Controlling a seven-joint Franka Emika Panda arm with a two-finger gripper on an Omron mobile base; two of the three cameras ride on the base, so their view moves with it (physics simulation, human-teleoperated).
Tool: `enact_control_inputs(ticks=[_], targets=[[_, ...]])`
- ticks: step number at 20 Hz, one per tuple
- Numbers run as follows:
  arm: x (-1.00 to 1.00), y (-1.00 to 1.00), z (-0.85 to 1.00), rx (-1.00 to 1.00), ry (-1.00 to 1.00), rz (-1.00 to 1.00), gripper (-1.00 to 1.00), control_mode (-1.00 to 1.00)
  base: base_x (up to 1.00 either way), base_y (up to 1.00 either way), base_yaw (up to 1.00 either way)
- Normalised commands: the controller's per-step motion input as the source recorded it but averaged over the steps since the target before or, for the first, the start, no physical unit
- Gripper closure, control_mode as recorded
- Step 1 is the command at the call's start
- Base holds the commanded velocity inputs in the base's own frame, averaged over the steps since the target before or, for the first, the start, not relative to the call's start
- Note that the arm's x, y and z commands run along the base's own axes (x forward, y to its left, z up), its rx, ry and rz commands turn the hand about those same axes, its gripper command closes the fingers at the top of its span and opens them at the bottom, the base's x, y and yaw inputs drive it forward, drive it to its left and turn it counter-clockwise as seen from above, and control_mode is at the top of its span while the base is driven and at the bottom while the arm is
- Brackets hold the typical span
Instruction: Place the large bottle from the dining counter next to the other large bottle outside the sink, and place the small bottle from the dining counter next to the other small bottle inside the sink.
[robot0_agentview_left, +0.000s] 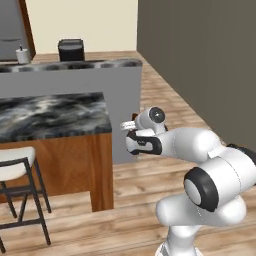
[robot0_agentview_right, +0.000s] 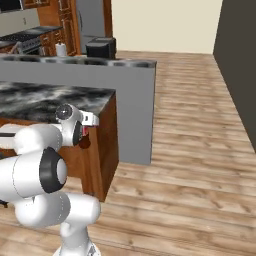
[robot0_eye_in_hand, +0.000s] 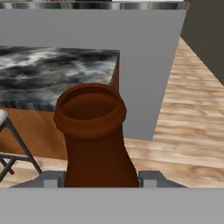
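One large bottle in the gripper.

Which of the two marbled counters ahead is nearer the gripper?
The black-and-grey marbled top on the reddish-brown wood base, with the white stool beside it. The other marbled top caps a grey wall farther back and carries a black appliance.

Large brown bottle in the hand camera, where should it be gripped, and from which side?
Grip the wider body below the neck, side-on, a finger on each flank. The gripper holds the large bottle just so; the narrow neck and flared lip above offer less surface.
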Motion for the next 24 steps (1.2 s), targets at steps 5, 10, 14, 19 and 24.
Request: enact_control_inputs(ticks=[5, 10, 14, 19, 24], targets=[[0.0, 0.0, 0.0, 0.0, 0.0, 0.0, 1.0, 1.0, 0.12, -0.87, 0.0], [0.0, 0.0, 0.0, 0.0, 0.0, 0.0, 1.0, 1.0, 0.14, -0.87, 0.0], [0.0, 0.0, 0.0, 0.0, 0.0, 0.0, 1.0, 1.0, 0.4, -0.82, 0.0], [0.0, 0.0, 0.0, 0.0, 0.0, 0.0, 1.0, 1.0, 0.55, -0.68, 0.0], [0.0, 0.0, 0.0, 0.0, 0.0, 0.0, 1.0, 1.0, 0.61, -0.63, 0.0]])
